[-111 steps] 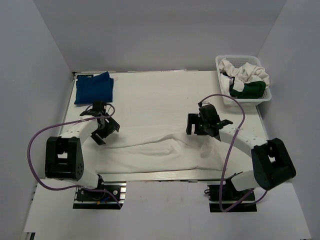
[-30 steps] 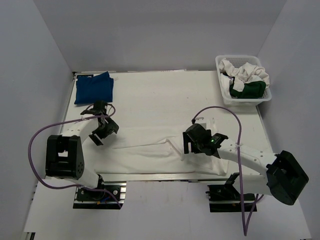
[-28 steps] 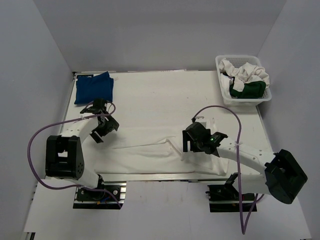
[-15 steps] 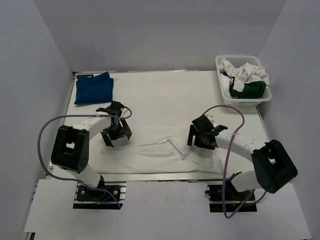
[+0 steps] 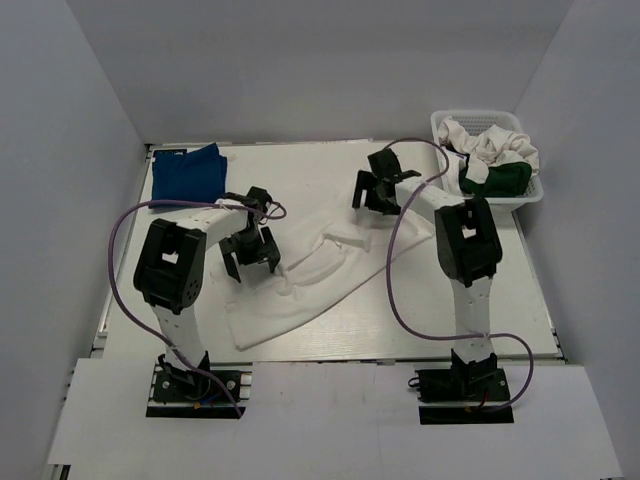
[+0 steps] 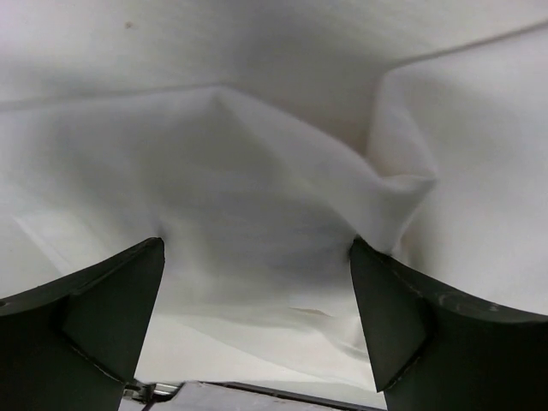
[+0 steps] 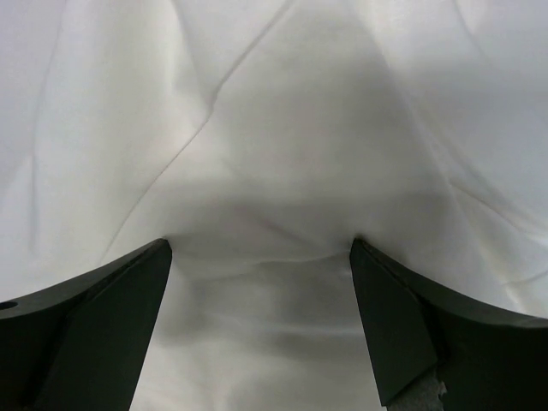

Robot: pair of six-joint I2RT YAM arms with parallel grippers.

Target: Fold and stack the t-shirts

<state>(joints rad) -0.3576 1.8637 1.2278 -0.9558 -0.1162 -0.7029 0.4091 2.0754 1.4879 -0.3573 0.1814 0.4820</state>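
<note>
White t-shirt (image 5: 296,288) lies crumpled on the table (image 5: 480,290), long axis running near-left to far-right. Our left gripper (image 5: 252,264), jaws wide, hangs over its left part and is nearer; our right gripper (image 5: 372,197), equally wide, holds nothing by the far end.

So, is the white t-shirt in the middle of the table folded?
Not folded: the white t-shirt lies rumpled in an uneven diagonal sprawl, edges turned over, creases showing in both wrist views.
</note>
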